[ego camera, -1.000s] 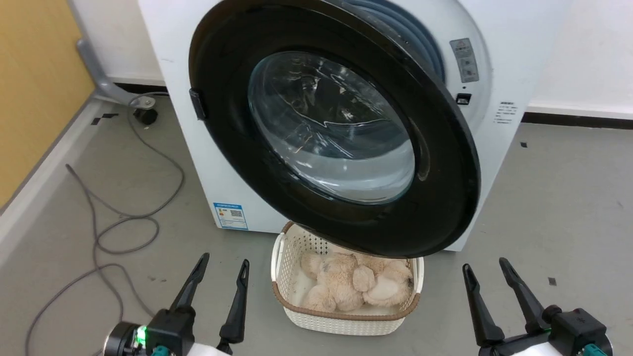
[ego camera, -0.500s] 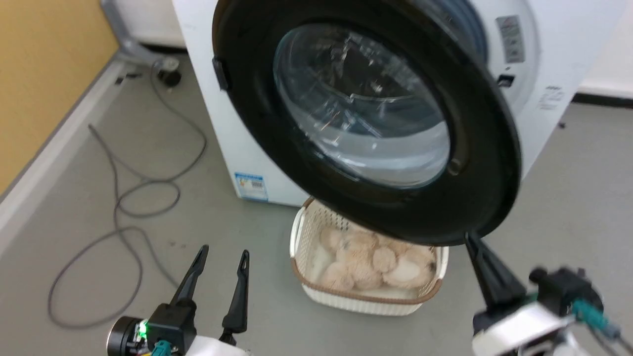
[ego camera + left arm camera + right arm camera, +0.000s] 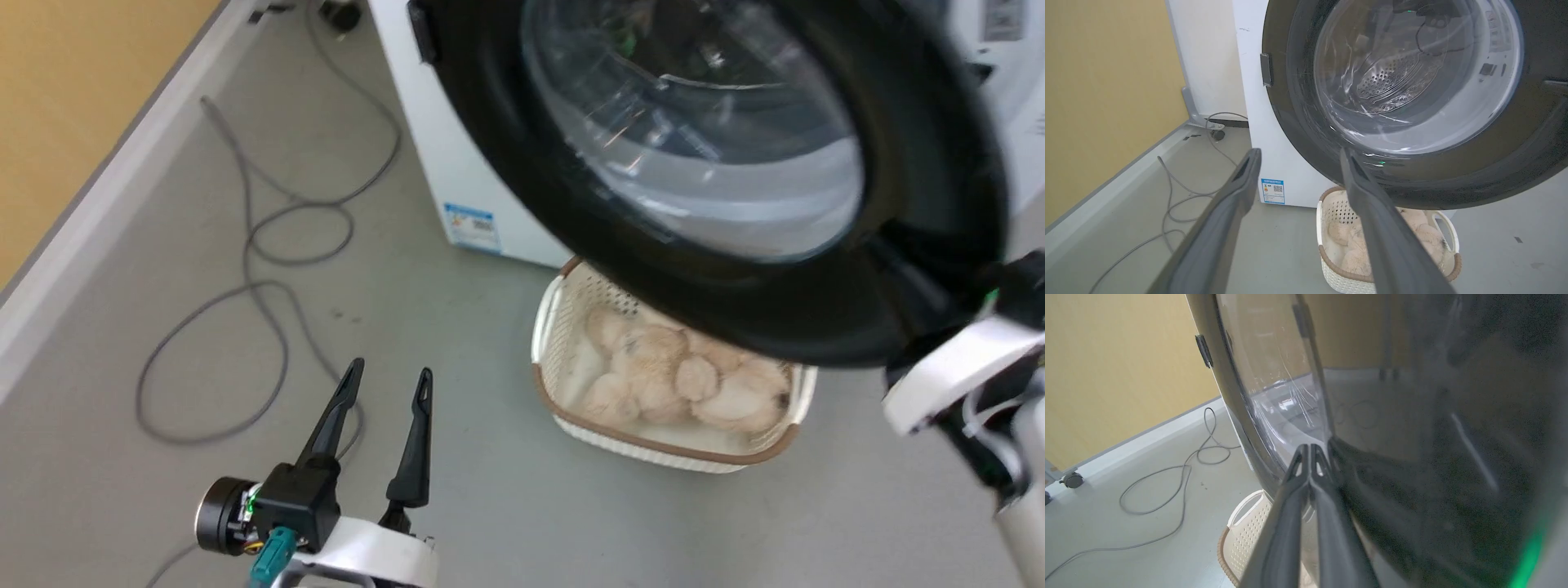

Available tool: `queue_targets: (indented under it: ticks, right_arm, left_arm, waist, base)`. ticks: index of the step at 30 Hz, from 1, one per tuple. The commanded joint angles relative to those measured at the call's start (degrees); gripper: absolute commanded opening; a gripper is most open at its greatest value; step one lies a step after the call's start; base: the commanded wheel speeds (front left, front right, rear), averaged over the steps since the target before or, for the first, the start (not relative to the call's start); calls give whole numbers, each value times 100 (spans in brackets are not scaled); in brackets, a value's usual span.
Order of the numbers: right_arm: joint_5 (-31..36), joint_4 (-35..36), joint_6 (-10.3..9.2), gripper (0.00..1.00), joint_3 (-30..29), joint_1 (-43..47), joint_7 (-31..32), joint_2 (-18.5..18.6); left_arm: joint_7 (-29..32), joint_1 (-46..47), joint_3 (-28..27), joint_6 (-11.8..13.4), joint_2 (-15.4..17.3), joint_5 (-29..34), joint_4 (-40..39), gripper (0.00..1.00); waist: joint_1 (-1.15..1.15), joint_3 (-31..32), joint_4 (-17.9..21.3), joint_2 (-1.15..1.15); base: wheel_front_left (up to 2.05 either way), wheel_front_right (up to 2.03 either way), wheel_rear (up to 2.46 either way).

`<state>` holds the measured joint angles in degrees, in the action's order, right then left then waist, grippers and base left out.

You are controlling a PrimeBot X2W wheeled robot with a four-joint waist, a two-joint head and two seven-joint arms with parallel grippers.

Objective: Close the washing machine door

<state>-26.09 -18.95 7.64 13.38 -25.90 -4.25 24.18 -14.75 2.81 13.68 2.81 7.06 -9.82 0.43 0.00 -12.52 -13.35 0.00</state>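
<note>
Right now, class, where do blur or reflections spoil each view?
Head view: motion blur smears the washing machine door and right forearm; left fingers sharp. Left wrist view: sharp, bright streaks on the door glass. Right wrist view: glossy door rim mirrors wall and floor; right fingers soft.

One washing machine, one door, one white basket, one blue sticker

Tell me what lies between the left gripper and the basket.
Nothing stands there. In the head view, a bare stretch of grey floor separates the left gripper from the basket.
</note>
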Motion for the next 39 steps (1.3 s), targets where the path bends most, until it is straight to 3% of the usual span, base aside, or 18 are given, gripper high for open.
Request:
queue_targets:
  ticks: [1,12,24,33,39]
  right_arm:
    - [-39,-72,-15,0,-75,-134,13,86]
    - [-250,-1274,-15,0,-639,-1424,249,437]
    - [206,-2640,-15,0,-1394,-2831,439,555]
    - [289,-3081,-15,0,-1516,-2988,141,349]
    - [106,-2880,-15,0,-981,-2395,-224,142]
  left_arm:
    - [-25,95,-27,-17,-24,37,10,100]
    - [-25,222,-199,-229,-255,162,2,100]
    - [-25,327,-272,-326,-377,229,3,100]
    - [-25,335,-345,-332,-405,256,52,100]
    - [-25,278,-414,-376,-409,307,144,100]
  waist:
    - [0,-107,-116,0]
    - [0,-472,-437,0]
    - [0,-702,-610,0]
    - [0,-542,-499,0]
    - [0,-144,-227,0]
  base:
    - [0,0,0]
    - [0,0,0]
    - [0,0,0]
    - [0,0,0]
    - [0,0,0]
